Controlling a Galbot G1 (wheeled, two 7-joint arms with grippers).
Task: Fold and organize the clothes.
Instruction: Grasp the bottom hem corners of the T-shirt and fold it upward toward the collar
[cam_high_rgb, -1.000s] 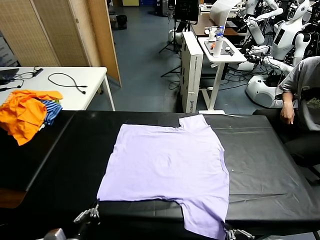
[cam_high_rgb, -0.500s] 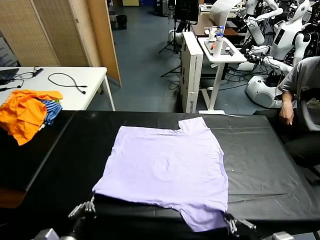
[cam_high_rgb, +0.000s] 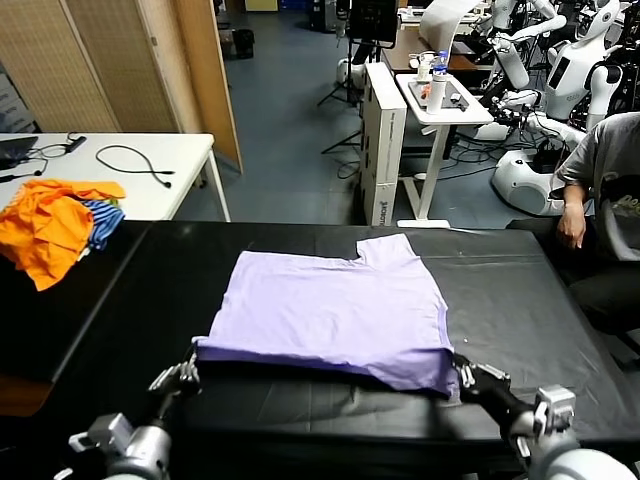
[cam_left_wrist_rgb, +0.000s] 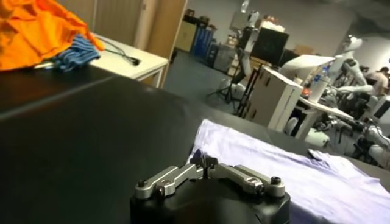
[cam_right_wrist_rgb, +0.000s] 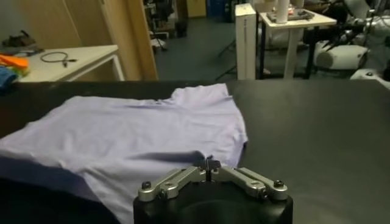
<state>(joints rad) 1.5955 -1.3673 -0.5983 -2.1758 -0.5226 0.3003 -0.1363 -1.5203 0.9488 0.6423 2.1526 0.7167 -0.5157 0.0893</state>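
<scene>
The pale lavender T-shirt (cam_high_rgb: 330, 300) lies spread on the black table (cam_high_rgb: 530, 310), plain side up, one sleeve at the far edge. Its near edge is raised off the table with a dark shadow beneath. My left gripper (cam_high_rgb: 193, 362) is shut on the near left corner of that edge, and my right gripper (cam_high_rgb: 457, 374) is shut on the near right corner. The left wrist view has the left gripper (cam_left_wrist_rgb: 205, 161) pinching cloth, with the T-shirt (cam_left_wrist_rgb: 292, 167) stretching beyond. In the right wrist view the right gripper (cam_right_wrist_rgb: 210, 163) grips a fold of the T-shirt (cam_right_wrist_rgb: 122, 137).
Bright orange garments (cam_high_rgb: 45, 225) and a blue-and-white striped one (cam_high_rgb: 102, 220) are piled at the table's far left. Behind stands a white desk (cam_high_rgb: 150, 180) with a cable. A seated person (cam_high_rgb: 600, 180) is at the right, and a white cart (cam_high_rgb: 440, 100) stands farther back.
Both grippers have moved away from me, lifting the near edge. The sleeve that hung over the table's front edge is now drawn up with the raised hem, and the shirt looks shorter.
</scene>
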